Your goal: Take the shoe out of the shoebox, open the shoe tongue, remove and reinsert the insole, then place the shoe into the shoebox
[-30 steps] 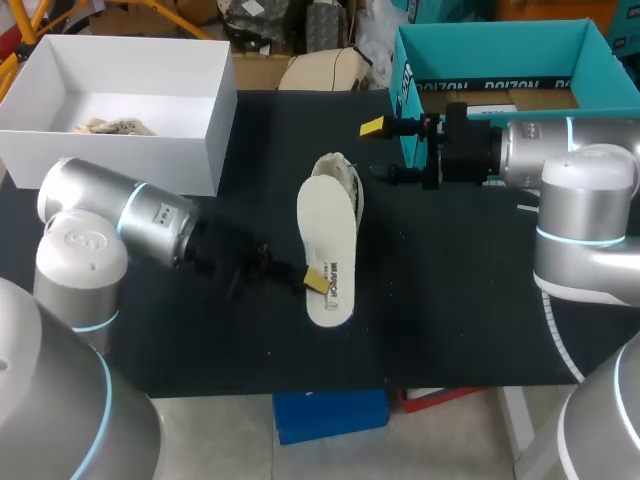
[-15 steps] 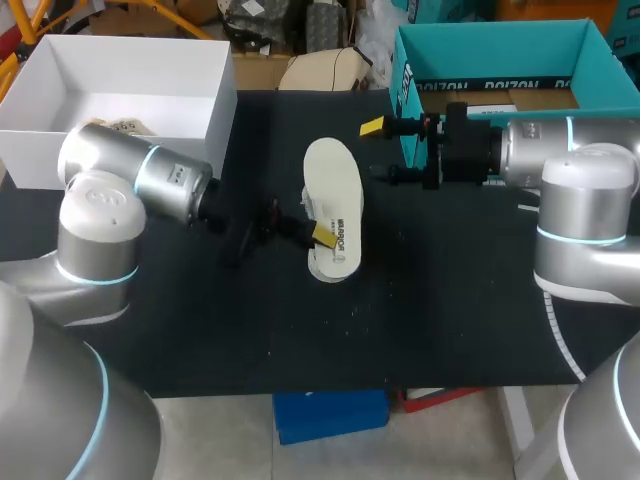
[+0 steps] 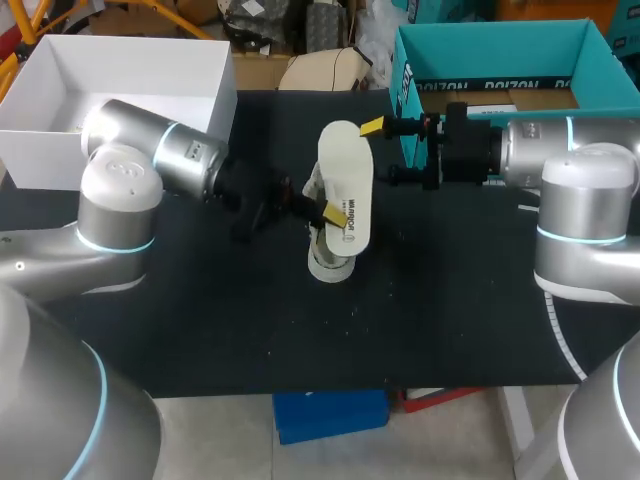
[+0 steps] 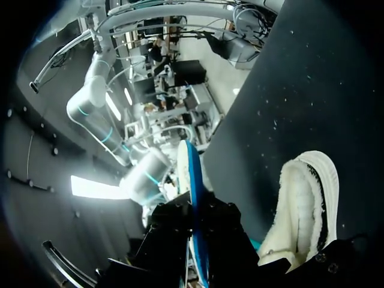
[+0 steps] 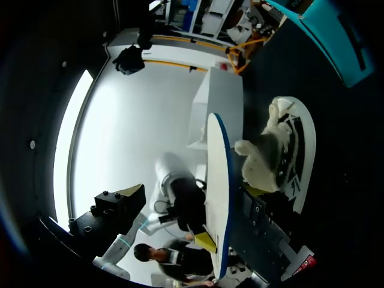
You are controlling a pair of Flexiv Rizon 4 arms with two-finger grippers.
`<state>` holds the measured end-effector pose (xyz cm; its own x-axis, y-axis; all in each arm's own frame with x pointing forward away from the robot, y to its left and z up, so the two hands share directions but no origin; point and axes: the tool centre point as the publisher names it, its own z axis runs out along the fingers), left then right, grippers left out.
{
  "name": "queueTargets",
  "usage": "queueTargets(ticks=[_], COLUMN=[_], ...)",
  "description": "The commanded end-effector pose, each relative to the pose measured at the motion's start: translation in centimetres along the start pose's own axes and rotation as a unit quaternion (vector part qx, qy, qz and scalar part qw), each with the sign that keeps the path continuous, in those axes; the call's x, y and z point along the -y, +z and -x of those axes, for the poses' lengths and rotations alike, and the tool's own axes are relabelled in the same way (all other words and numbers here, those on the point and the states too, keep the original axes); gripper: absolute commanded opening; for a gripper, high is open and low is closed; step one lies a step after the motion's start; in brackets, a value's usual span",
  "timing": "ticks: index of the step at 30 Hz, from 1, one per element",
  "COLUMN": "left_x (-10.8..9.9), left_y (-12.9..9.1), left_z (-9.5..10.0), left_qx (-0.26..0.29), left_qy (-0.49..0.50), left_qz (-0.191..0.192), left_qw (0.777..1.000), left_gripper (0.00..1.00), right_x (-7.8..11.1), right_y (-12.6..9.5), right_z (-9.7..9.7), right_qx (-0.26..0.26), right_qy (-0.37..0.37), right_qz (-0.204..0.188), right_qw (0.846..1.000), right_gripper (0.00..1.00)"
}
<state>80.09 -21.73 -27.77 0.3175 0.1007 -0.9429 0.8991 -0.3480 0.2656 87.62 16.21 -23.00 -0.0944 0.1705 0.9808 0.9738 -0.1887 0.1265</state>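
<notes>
The left pincer (image 3: 330, 211) clamps the insole (image 3: 346, 175) above the shoe (image 3: 328, 264) (right pincer (image 3: 379, 150) apart).

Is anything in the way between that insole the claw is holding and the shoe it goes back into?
Nothing visible. The left claw holds the insole just above the shoe, with only open air between them. The right claw is off to the side, by the teal box.

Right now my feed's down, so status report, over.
Left gripper shut on insole, held up over shoe. Right gripper open, empty, near insole's far end. Nothing blocking the shoe.
</notes>
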Motion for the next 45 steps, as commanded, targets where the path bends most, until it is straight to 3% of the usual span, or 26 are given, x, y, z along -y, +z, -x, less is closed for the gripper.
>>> queueTargets(ticks=[1,14,23,29,45], left_x=[-0.3,-0.3,-0.3,-0.3,-0.3], left_y=[0.0,0.0,0.0,0.0,0.0], left_z=[-0.2,-0.2,-0.2,-0.2,-0.2], left_qx=[0.000,0.000,0.000,0.000,0.000], left_qy=[0.001,0.001,0.001,0.001,0.001], left_qz=[-0.008,-0.008,-0.008,-0.008,-0.008], left_qw=[1.000,1.000,1.000,1.000,1.000], left_gripper=[0.00,0.00,0.00,0.00,0.00], right_x=[0.1,0.1,1.1,1.6,1.4], right_y=[0.2,0.2,-0.1,-0.5,2.0], right_z=[0.0,0.0,0.9,1.3,3.5], right_qx=[0.000,0.000,-0.034,-0.009,-0.012], right_qy=[0.000,0.000,-0.002,-0.008,-0.016], right_qz=[0.002,0.002,-0.060,-0.102,-0.136], right_qw=[1.000,1.000,0.998,0.995,0.990], right_gripper=[1.00,1.00,1.00,1.00,1.00])
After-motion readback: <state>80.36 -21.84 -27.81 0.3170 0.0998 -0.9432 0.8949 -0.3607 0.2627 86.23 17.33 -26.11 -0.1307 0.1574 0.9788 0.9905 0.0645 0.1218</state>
